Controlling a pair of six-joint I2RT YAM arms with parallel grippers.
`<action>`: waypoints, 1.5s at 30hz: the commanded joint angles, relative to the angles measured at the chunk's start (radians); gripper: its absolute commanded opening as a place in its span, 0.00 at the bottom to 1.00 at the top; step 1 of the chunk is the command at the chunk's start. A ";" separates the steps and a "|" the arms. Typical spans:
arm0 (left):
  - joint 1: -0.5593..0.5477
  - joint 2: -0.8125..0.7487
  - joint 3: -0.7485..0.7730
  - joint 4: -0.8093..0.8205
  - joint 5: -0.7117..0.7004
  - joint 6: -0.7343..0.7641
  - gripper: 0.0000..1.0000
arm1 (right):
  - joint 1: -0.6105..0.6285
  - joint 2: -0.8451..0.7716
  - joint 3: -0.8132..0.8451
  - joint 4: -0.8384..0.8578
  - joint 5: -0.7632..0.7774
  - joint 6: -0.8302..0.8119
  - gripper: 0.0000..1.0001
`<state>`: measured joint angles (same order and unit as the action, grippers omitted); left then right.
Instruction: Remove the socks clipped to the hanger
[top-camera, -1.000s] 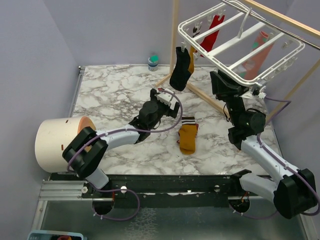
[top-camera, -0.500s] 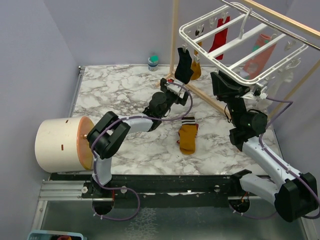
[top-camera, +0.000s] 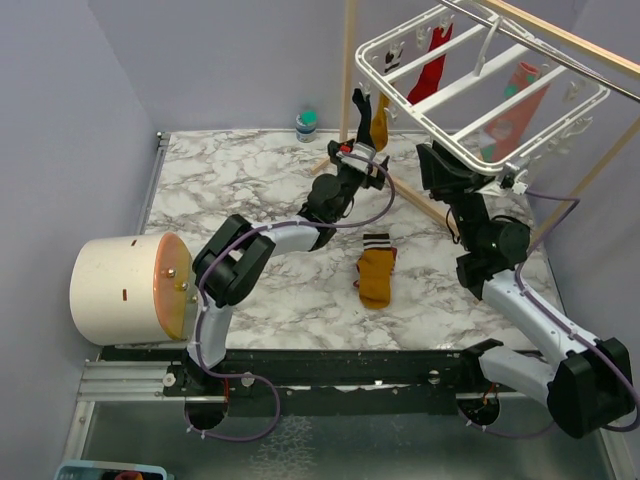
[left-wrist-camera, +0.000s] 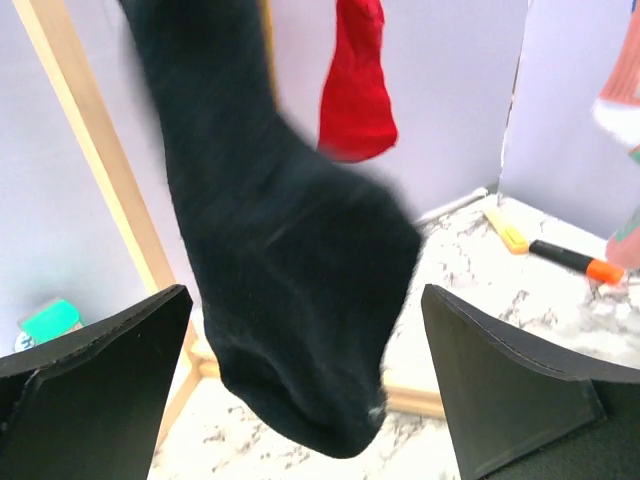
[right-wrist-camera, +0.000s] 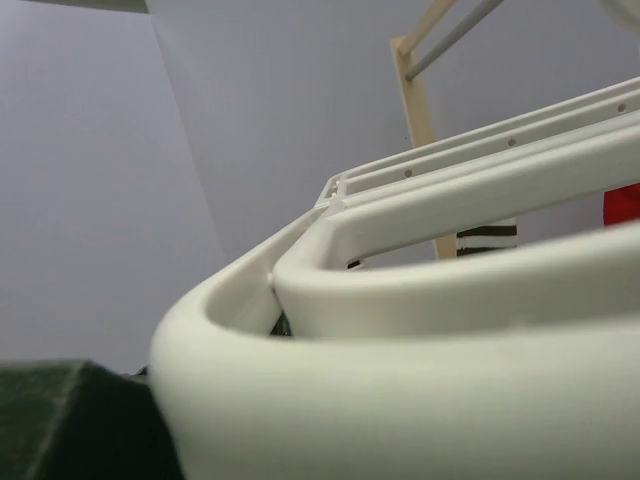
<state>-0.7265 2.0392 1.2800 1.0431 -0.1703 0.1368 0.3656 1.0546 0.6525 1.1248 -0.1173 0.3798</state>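
Reaching higher than before, left gripper (top-camera: 360, 158) gapes around black sock (left-wrist-camera: 290, 260); right gripper (top-camera: 440, 165) seemingly clamps hanger (right-wrist-camera: 450, 270).

Socks (top-camera: 360, 108): five (one lying on table (top-camera: 230, 190), four hanging); hanger (top-camera: 468, 80): one.

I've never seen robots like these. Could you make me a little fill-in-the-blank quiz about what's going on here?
1. The left jaws stand ___ on either side of the hanging black sock.
2. The right jaws are clamped on the white ___.
3. The yellow sock lies on the ___.
Missing words: open; hanger; table.
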 joint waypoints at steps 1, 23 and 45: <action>0.005 0.054 0.068 0.044 0.019 -0.015 0.99 | 0.006 0.018 0.026 -0.018 -0.050 -0.013 0.28; 0.039 -0.160 -0.131 -0.007 -0.066 -0.004 0.00 | 0.006 -0.059 -0.013 -0.216 -0.031 -0.025 0.83; -0.256 -0.448 -0.550 0.012 -0.273 0.070 0.00 | 0.073 -0.162 -0.265 -0.206 0.015 0.019 0.83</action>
<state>-0.9714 1.6279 0.7582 1.0477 -0.3611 0.1967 0.4175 0.8726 0.3321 0.8761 -0.1425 0.4252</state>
